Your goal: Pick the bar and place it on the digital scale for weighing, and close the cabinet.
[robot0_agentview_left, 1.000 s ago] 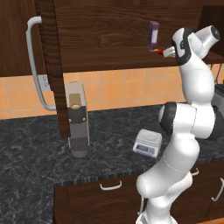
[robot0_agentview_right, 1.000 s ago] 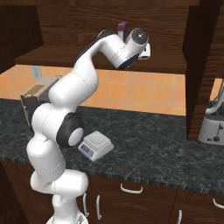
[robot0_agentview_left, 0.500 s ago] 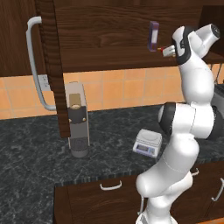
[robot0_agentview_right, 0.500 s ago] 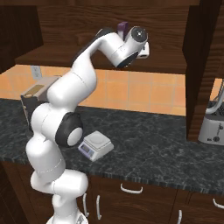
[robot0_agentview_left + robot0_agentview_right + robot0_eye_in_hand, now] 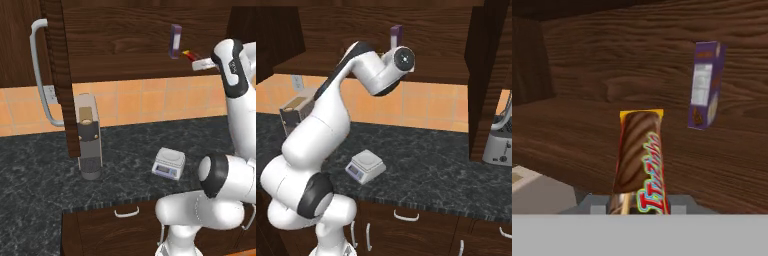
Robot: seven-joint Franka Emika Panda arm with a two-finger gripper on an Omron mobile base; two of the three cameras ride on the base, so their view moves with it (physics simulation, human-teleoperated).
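So the bar (image 5: 639, 155) is lifted off the cabinet shelf (image 5: 572, 135), lengthwise away from the tool (image 5: 637, 202), which has clamped shut on its near end, so it looks grabbed and on its way out. The purple box (image 5: 706, 85) stands just to its far right. The digital scale (image 5: 168, 163) waits down on the counter (image 5: 125, 150), and the cabinet door (image 5: 62, 75) hangs wide open on the left.

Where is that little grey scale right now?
The digital scale sits on the dark countertop, right of the coffee machine in the left base view, below the open cabinet, close beside the robot's white arm.
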